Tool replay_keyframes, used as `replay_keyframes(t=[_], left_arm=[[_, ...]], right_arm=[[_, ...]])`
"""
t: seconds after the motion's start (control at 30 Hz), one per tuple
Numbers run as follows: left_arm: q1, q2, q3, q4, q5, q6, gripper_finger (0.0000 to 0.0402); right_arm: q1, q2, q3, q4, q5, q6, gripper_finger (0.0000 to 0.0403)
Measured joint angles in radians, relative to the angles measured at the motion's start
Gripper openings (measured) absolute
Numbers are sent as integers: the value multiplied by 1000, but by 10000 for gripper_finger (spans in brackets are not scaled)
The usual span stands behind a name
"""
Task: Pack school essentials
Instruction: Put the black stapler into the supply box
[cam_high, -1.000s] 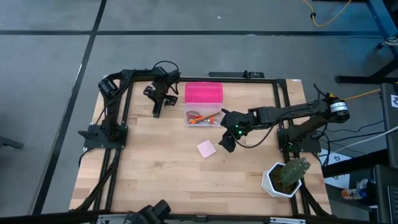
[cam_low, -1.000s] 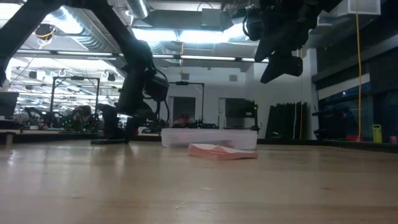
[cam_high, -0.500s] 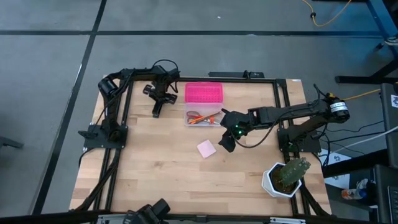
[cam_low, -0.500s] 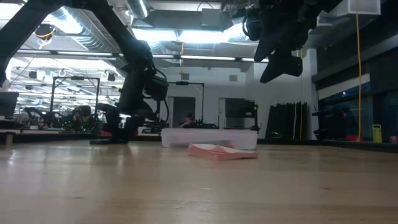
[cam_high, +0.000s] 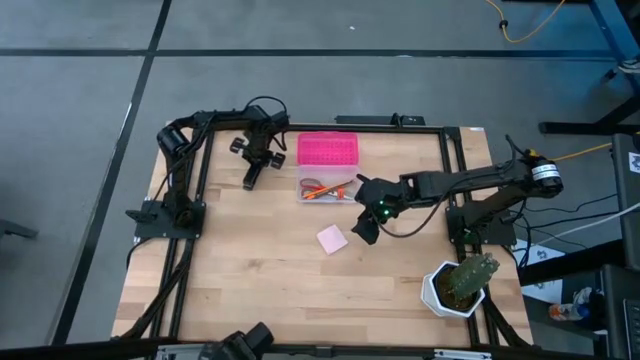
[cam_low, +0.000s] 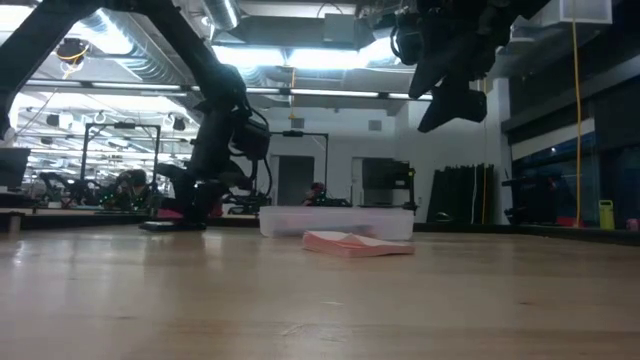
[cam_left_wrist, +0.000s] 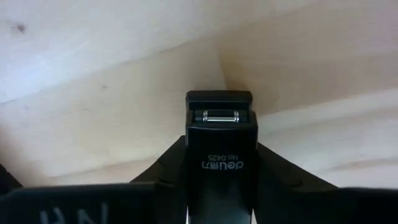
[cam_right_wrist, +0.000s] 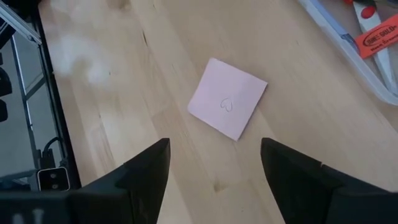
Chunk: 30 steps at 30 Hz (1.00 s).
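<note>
- Left gripper (cam_left_wrist: 219, 186): low at the table's far left corner, about 11 o'clock from table centre; fingers (cam_left_wrist: 163, 165) closed on either side of a small black oblong item (cam_left_wrist: 220, 152), white lettering on its top and a metal pin at its front end, held just over the wood.
- Right gripper (cam_high: 364, 231): raised above the table, near 3 o'clock of centre; fingers (cam_right_wrist: 147, 167) spread wide, nothing between them.
- Pink square notepad (cam_high: 332, 238): flat on the wood, just beside the right gripper at its 9 o'clock; a small heart mark on the top sheet shows in the right wrist view.
- Clear plastic box (cam_high: 324, 189): at 12 o'clock of the notepad, holding red-handled scissors (cam_high: 314, 187) and an orange pencil (cam_high: 338, 190).
- Pink lid (cam_high: 327, 150): lying on the table just beyond the box, at its 12 o'clock.
- Cactus in a white pot (cam_high: 462, 283): near right corner, about 4 o'clock, well apart from the rest.
</note>
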Motion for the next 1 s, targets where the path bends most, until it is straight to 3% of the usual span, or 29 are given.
replay_keyframes(t=[0.2,0.53,0.83,1.0], left_arm=[[-29,-60,-2,-57,20,2,104],[-140,-212,46,26,166,-83,104],[-275,-194,214,226,194,-134,104],[-304,-113,342,264,185,-70,104]], right_arm=[[-30,-72,15,-33,8,-2,251],[-80,-309,37,-50,132,-56,251],[-91,-430,38,-49,180,-57,251],[-91,-433,38,-49,178,-55,251]])
